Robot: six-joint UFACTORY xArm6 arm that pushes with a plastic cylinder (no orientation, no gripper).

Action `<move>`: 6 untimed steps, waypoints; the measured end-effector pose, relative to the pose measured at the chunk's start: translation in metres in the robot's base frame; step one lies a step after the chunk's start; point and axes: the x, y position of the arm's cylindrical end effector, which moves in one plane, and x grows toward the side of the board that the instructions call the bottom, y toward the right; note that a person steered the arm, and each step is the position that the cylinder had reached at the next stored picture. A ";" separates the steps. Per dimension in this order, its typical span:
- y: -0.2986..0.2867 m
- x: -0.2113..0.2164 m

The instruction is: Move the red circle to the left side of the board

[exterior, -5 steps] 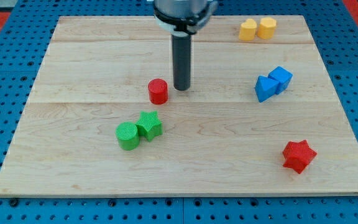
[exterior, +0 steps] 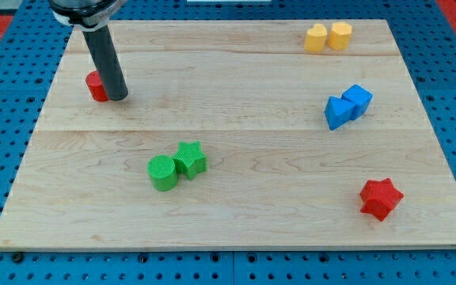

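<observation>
Worktop point(exterior: 244, 222) is a pale wood board. Landmark: green star point(exterior: 191, 158), left of board centre. Green round block point(exterior: 162, 172) touches it on its lower-left. Red round block point(exterior: 96, 86) sits well up and left of the star, near the board's left edge, partly hidden; my tip point(exterior: 117, 98) touches its right side. Two blue blocks point(exterior: 348, 105) touching, far right of the star. Two yellow blocks point(exterior: 328, 36) touching, far upper right. Red star point(exterior: 381, 197) far right, slightly below.

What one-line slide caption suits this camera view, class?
My tip presses the red circle from the view's right, near the board's left edge.
</observation>
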 end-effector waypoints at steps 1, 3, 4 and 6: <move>0.000 0.000; -0.027 -0.001; -0.050 -0.001; -0.054 -0.025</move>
